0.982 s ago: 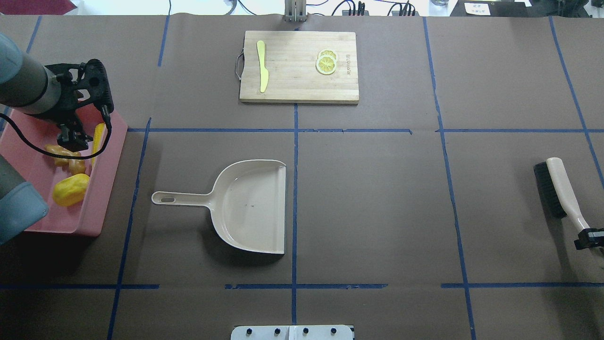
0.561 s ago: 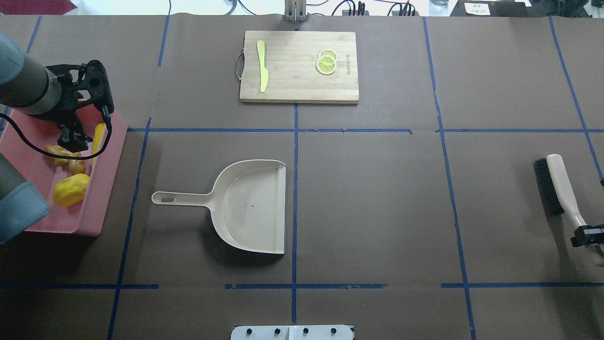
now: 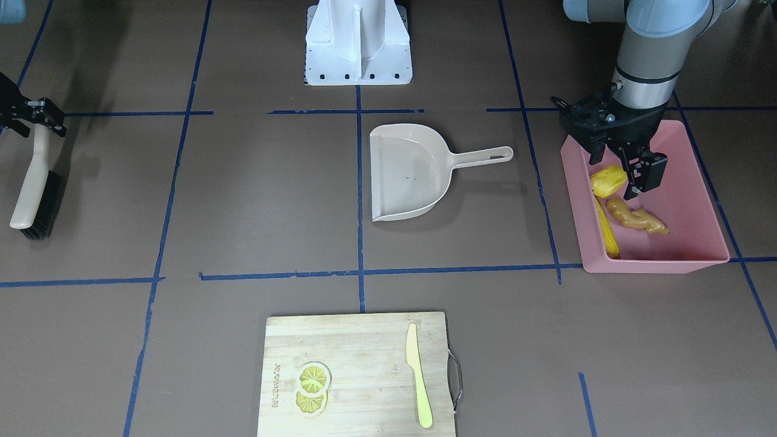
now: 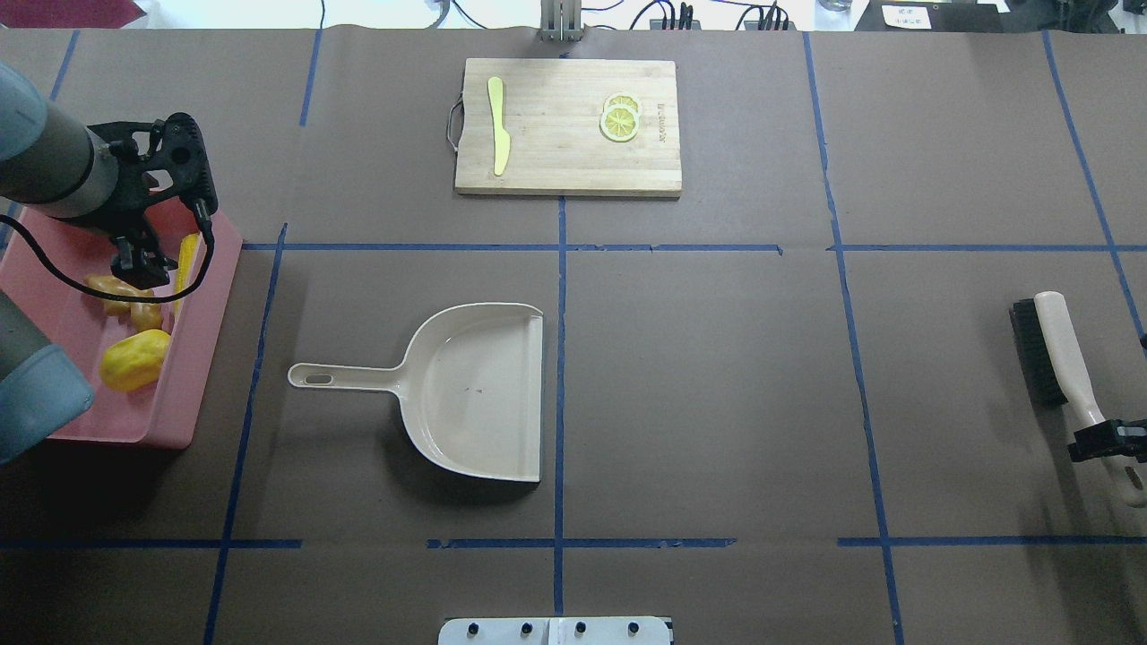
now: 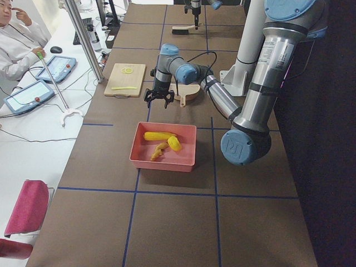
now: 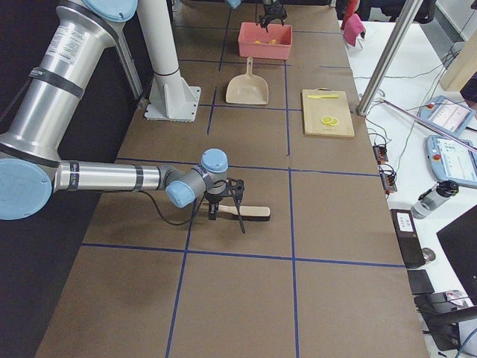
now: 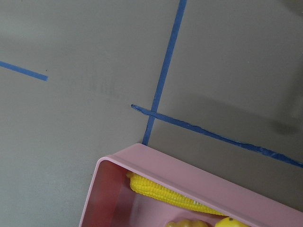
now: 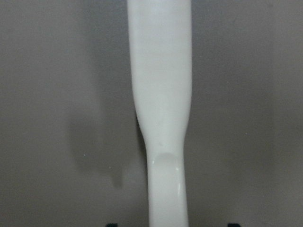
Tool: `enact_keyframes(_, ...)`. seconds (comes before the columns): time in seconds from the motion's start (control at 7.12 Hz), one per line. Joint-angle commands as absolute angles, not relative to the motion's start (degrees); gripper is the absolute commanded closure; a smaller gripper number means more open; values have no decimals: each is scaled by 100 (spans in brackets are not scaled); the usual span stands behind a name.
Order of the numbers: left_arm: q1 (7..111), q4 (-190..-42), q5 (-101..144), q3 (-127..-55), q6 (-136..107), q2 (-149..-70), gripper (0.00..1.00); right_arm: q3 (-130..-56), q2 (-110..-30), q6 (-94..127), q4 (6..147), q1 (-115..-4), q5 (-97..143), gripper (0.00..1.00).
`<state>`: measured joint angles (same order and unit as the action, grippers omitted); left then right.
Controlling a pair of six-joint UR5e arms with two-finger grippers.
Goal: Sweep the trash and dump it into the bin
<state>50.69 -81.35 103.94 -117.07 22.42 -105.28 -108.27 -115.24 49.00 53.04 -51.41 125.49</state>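
The pink bin stands at the table's left end; it also shows in the front view. Inside it lie the corn cob, the ginger root and the yellow potato lump. My left gripper hovers over the bin, open and empty. Its wrist view shows the bin's corner and the corn. My right gripper is opening around the handle of the brush at the far right. It is letting go of the brush on the table, as the wrist view shows.
The empty beige dustpan lies mid-table, its handle pointing toward the bin. A wooden cutting board at the far edge carries a plastic knife and lemon slices. The robot base is at the near edge.
My right gripper has barely moved and has begun to open around the brush. My left gripper has stayed over the bin almost still.
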Motion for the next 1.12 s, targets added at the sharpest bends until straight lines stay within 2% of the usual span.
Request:
enact_keyframes(0.0,5559,-8017,10606,-11681,2215,-10364,3,-11179,-11584,4817,5291,-6033,12899,0)
enact_keyframes(0.28,7041,-7954,11982,-10755,2197,-9994,3,-10926,-11532,3227,5858,-7271,13587,0)
enact_keyframes(0.56,8475,-7954,12888,-9805,2206,-9871,1,-10960,-11024,1494,7550,-8196,13588,0)
enact_keyframes(0.7,8943,-7954,13581,-9234,2189,-9861,1,-10951,-10639,380,8690,-8548,13527,0)
enact_keyframes(0.98,9053,-7980,13614,-9079,1065,-9782,0,-10907,-9795,-925,10407,-9120,13134,0)
